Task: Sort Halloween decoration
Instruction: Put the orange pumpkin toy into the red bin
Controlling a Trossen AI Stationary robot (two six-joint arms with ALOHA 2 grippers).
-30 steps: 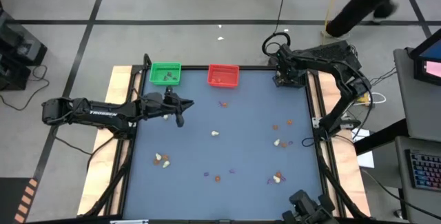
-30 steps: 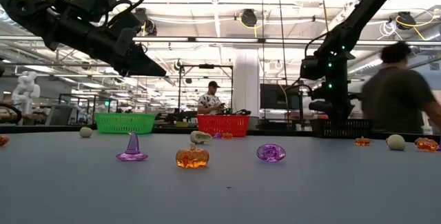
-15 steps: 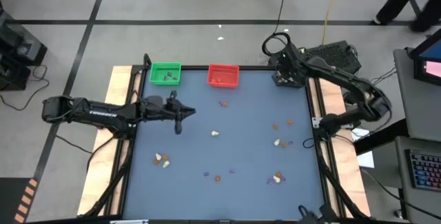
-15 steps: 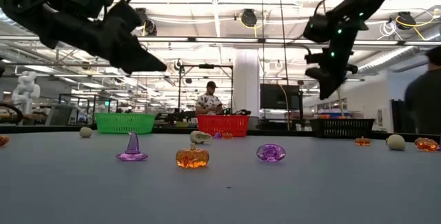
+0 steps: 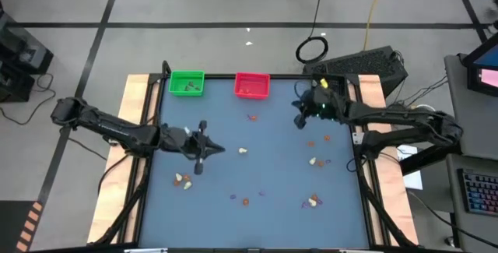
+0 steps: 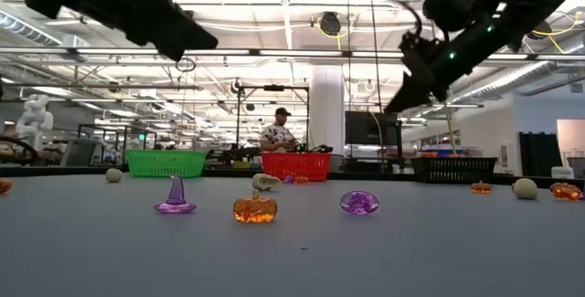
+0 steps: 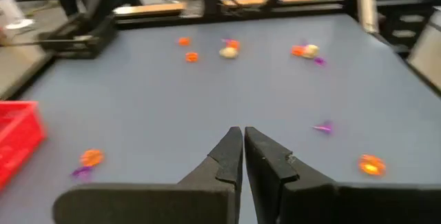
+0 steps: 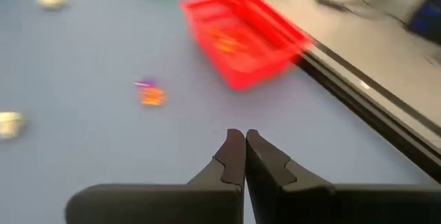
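Over the blue-grey surface (image 5: 257,167) both arms reach inward from opposite sides, each stretched out long and low. The left arm runs in from the left edge, angled toward the near side, and its left gripper (image 5: 204,153) hangs above the surface's left-centre; in its wrist view the two dark fingers (image 7: 231,156) are pressed together with nothing between them. The right arm comes across from the right edge, nearly level, with the right gripper (image 5: 298,117) pointing toward the far middle, not far from the red tray (image 5: 252,86); its fingers (image 8: 234,156) are likewise closed tight and empty. From table height both grippers hover well above the surface, the left gripper (image 6: 206,48) tilted down to the right, the right gripper (image 6: 399,103) tilted down to the left. The Halloween decoration (image 5: 243,151) lies scattered loose across the surface: a cream piece near the middle, just beyond the left gripper, a small cluster (image 5: 184,180) on the near left, orange and purple bits (image 5: 246,200) along the near edge, and more cream, orange and purple pieces (image 5: 315,160) on the right half. A few pieces already sit in the red tray and in the green tray (image 5: 187,82) at the far edge. A person (image 6: 277,132) stands in the room beyond.
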